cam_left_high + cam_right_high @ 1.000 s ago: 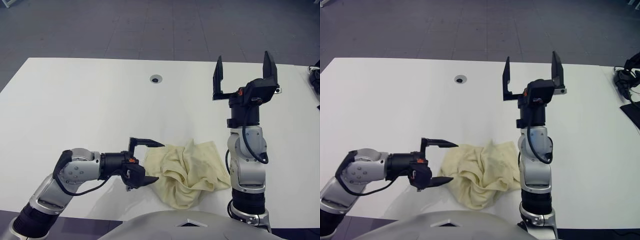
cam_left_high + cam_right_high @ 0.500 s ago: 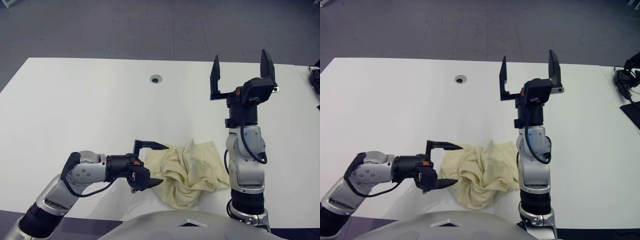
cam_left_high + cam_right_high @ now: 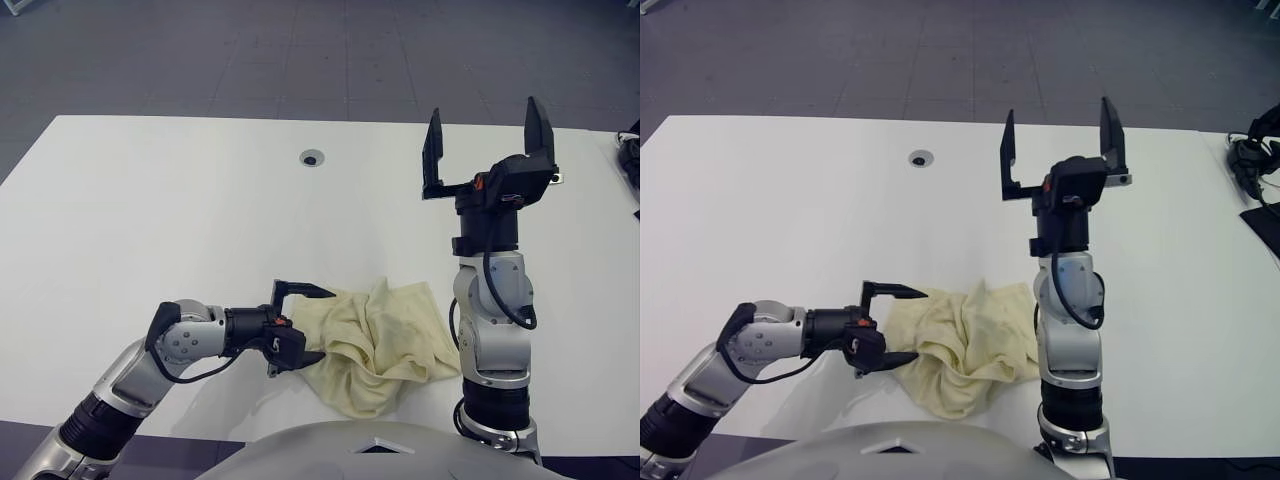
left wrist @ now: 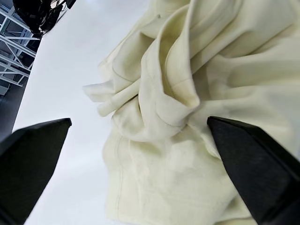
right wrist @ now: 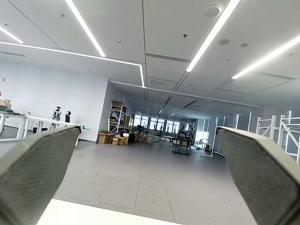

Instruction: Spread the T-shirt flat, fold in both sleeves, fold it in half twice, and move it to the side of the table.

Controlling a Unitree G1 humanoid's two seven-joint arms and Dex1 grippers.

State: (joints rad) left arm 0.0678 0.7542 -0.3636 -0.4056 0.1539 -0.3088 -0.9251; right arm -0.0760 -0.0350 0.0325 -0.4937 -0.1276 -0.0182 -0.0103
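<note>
My left gripper [image 3: 326,325], spread wide, lies at the left edge of the crumpled shirt [image 3: 385,345]. It is nearer than my right gripper [image 3: 485,112], which stands raised and also spread.

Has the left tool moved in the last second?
Yes. The left tool slid right, reaching the T-shirt; the table hole stayed put.

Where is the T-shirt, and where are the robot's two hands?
T-shirt [image 3: 380,345]: left eye view, middle of the crumpled cloth.
left hand [image 3: 328,324]: left eye view, between its open fingertips.
right hand [image 3: 486,110]: left eye view, between its raised fingertips.
</note>
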